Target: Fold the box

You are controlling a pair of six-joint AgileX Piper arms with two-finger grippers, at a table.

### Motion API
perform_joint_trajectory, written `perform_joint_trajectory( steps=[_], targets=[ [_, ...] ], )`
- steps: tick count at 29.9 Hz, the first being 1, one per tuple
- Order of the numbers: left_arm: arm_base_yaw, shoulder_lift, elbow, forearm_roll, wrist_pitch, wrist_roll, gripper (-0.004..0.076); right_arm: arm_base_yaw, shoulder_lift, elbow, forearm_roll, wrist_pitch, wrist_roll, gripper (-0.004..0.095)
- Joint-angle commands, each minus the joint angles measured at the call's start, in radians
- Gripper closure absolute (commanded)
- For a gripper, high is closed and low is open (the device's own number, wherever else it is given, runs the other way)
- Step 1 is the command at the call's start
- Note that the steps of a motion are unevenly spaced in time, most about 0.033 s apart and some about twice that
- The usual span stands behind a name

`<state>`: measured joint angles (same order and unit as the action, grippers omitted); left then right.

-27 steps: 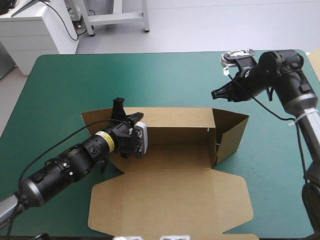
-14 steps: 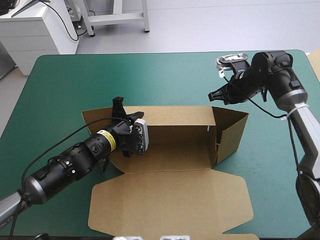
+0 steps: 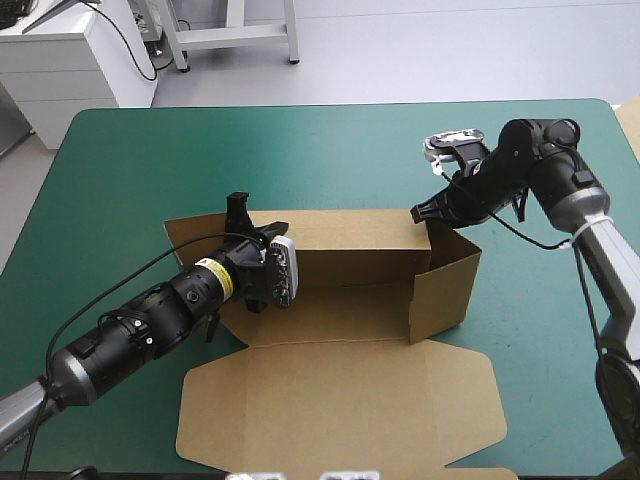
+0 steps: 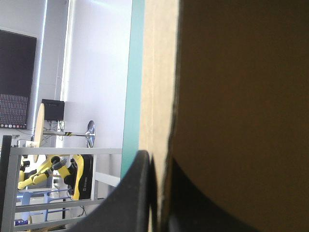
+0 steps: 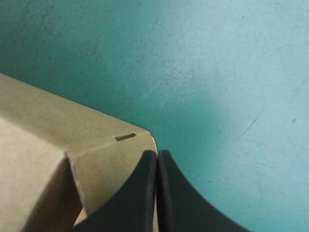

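Note:
The brown box [image 3: 350,300] stands mid-table as an open tray, its lid [image 3: 340,400] flat toward the near edge. My left gripper [image 3: 240,215] is at the far left corner, shut on the raised back wall. In the left wrist view the board [image 4: 241,96] runs between the two black fingers [image 4: 140,193]. My right gripper [image 3: 418,213] is shut, and its tip touches the far right corner where the right end wall [image 3: 445,285] stands angled inward. In the right wrist view the shut gripper [image 5: 157,155] rests against that corner of the box [image 5: 43,145].
Bare teal-green cover [image 3: 300,160] stretches from behind the box to the table's far edge, and more lies to the right of the box [image 3: 540,330]. The lid's front edge lies near the table's front edge.
My right gripper has moved left and down onto the box's far right corner. The right end wall has swung inward. The left gripper has kept its hold in place.

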<state>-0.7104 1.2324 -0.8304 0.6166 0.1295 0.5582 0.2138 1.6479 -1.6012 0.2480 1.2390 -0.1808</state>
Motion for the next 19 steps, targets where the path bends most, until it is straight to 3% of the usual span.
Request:
perform_joint_trajectory(
  steps=[1, 8, 19],
  targets=[
    [-0.009, 0.007, -0.002, -0.044, 0.030, -0.036, 0.0731, -0.007, -0.102, -0.006, 0.025, 0.006, -0.038, 0.0929],
    [-0.009, 0.007, -0.002, -0.044, 0.030, -0.036, 0.0731, -0.007, -0.188, 0.121, 0.025, -0.015, -0.101, 0.0929],
    [-0.009, 0.007, -0.002, -0.044, 0.020, -0.036, 0.0731, -0.007, -0.442, 0.488, 0.183, -0.390, -0.318, 0.0927]
  ],
)
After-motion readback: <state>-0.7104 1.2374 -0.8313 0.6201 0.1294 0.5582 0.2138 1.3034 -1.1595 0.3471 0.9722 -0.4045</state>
